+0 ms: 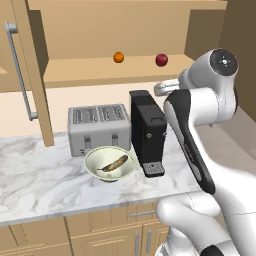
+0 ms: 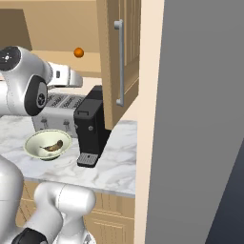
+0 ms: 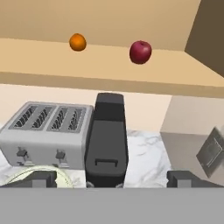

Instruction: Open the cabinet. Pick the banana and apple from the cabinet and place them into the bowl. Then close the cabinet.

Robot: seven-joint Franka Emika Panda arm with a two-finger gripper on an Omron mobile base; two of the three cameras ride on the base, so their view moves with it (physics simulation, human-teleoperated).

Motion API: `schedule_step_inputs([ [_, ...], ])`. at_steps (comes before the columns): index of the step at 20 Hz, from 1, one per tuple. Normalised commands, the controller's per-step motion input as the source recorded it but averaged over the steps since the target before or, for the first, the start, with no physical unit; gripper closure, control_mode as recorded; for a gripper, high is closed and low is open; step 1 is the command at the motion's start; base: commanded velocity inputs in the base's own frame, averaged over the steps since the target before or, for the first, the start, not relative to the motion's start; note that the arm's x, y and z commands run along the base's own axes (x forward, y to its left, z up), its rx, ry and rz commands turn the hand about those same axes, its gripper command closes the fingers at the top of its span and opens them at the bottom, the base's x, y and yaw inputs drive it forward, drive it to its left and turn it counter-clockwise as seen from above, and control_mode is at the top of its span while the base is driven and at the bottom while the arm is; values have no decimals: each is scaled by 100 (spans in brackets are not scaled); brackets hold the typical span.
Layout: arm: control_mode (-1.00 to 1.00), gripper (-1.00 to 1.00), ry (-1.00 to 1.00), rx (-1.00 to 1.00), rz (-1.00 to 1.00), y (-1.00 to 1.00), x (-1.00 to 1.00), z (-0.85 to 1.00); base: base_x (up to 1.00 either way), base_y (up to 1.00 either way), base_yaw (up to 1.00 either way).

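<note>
With banana already in bowl, the wide-open, empty pincer should rise squarely to straddle the apple.

Glossy apple; matt wood cabinet; seemingly metal toaster.

Marble counter — toaster, bowl, coffee machine.

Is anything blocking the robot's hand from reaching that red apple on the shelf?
Nothing visible does. The cabinet doors stand open, and the apple sits alone on the shelf, apart from the orange ball. The open hand hangs above the coffee machine, below shelf level.
</note>
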Motion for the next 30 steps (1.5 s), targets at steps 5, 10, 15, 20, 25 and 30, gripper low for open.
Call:
schedule_step_inputs([
  [5, -100, -100, 0, 8, -7, -21, 15, 20, 0, 0, 0],
  [10, -100, -100, 0, 6, -1, -19, 15, 3, 0, 0, 0],
  [15, -100, -100, 0, 7, -1, -15, 25, 8, 0, 0, 0],
  [20, -100, -100, 0, 7, -1, -11, 25, 22, 0, 0, 0],
  [25, -100, -100, 0, 5, -2, -8, 23, 19, 0, 0, 0],
  [30, -100, -100, 0, 0, -2, 0, 24, 0, 0, 0, 0],
])
